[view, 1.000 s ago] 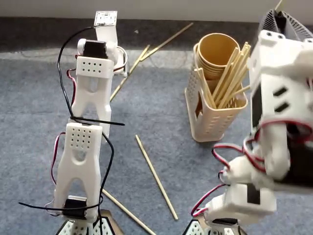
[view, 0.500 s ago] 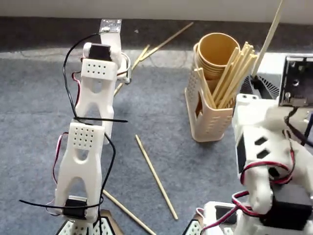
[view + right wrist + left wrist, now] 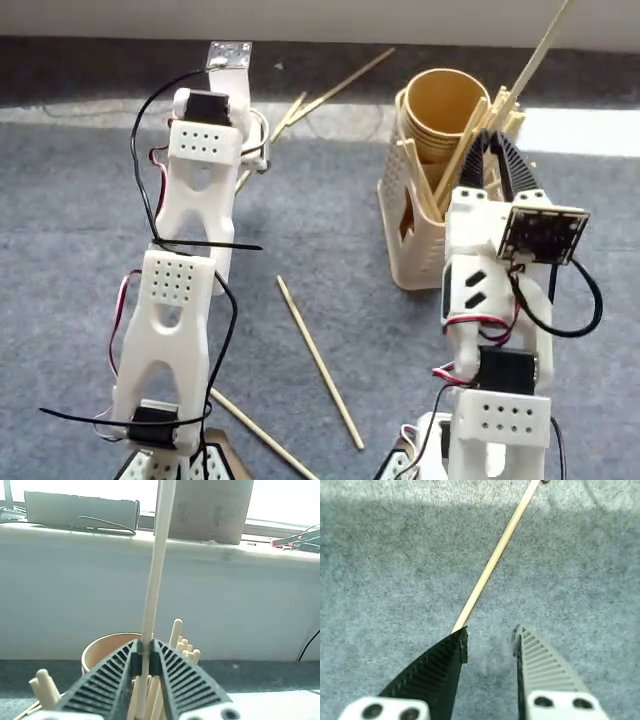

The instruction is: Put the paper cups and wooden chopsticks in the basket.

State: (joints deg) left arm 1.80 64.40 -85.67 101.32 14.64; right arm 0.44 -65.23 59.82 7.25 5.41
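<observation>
The right pincer (image 3: pixel 145 656) is clenched on a wooden chopstick (image 3: pixel 159 555), long axis near vertical, its lower end apparently directly above the basket (image 3: pixel 420 262) at the far right of the surface (image 3: pixel 320 215).

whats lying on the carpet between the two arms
In the high view, two loose sticks: middle chopstick lying midway, lower chopstick beside the left arm's base.

Grey carpet (image 3: pixel 80 200); white wall (image 3: pixel 75 595) under a bright window ledge (image 3: pixel 280 550)
</observation>
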